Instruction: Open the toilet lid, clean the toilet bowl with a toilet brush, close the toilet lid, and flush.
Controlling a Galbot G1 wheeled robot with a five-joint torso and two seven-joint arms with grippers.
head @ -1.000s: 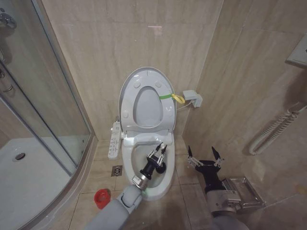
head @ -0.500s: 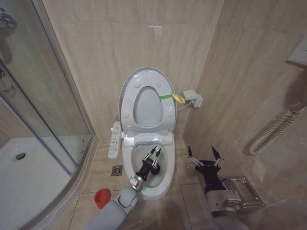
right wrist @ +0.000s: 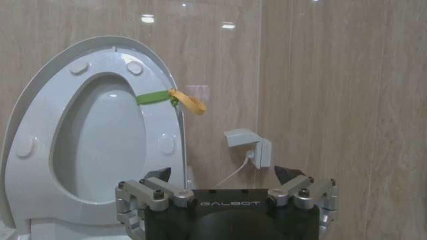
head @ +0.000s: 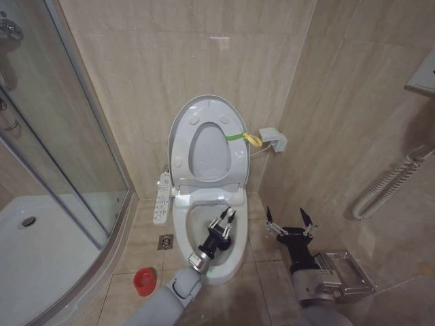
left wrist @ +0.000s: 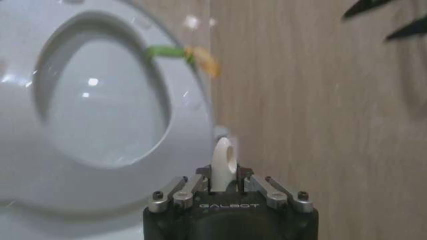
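Note:
The toilet lid (head: 207, 139) stands raised against the wall, with a green-yellow band (head: 243, 137) on its right edge. Below it the toilet bowl (head: 234, 252) lies open. My left gripper (head: 224, 219) hangs over the bowl's middle, shut on the toilet brush. The brush's white handle end (left wrist: 222, 165) sticks up between the fingers, and its head is hidden below the gripper. The red cup holder (head: 144, 280) sits on the floor left of the bowl. My right gripper (head: 289, 221) waits open to the right of the toilet, facing the lid (right wrist: 93, 140).
A glass shower enclosure (head: 68, 136) and white shower tray (head: 41, 251) take up the left side. A bidet control panel (head: 162, 197) and floor drain (head: 165, 242) lie left of the bowl. A wall socket (head: 274, 140) and a white hose (head: 387, 183) are on the right.
My left gripper swung with the brush toward the bowl's front left, then back toward the right rear. The right arm has stayed still.

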